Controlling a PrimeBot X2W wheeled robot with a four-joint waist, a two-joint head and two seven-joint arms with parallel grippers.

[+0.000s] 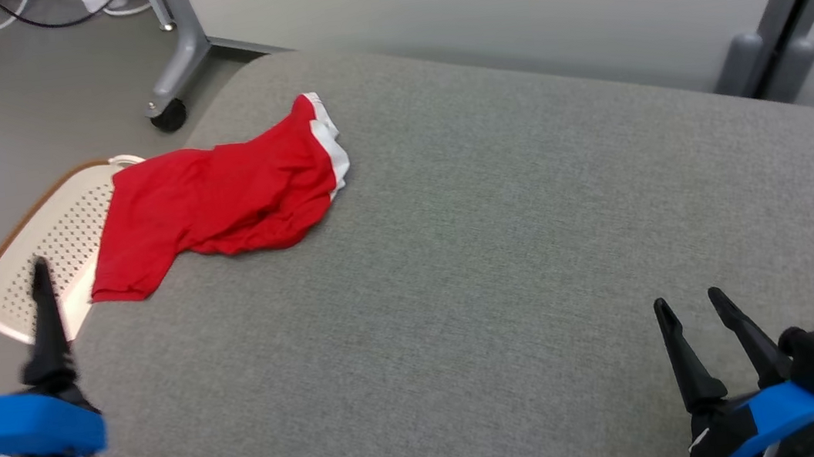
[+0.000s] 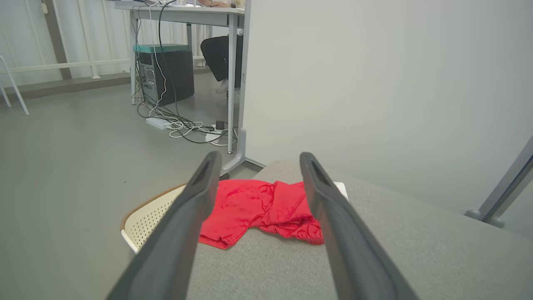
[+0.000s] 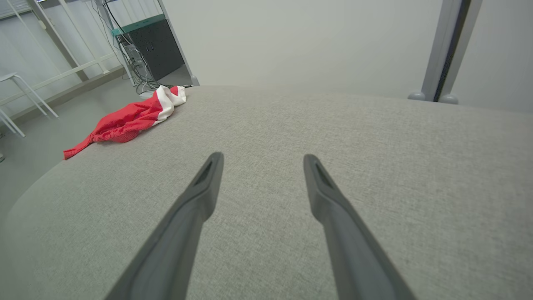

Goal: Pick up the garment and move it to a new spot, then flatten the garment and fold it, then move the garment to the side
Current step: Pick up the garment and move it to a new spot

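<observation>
the left gripper hovered empty, fingers spread wide, just off the edge of the grey cushion. the right gripper, equally wide and empty, hung over that cushion. the red shorts lay dead ahead of the left fingers, near, long axis running across them, and far off to the right gripper's left, one leg overhanging a perforated cream basket.

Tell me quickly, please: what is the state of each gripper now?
Left gripper: jaws open, holding nothing.
Right gripper: jaws open, holding nothing.
</observation>
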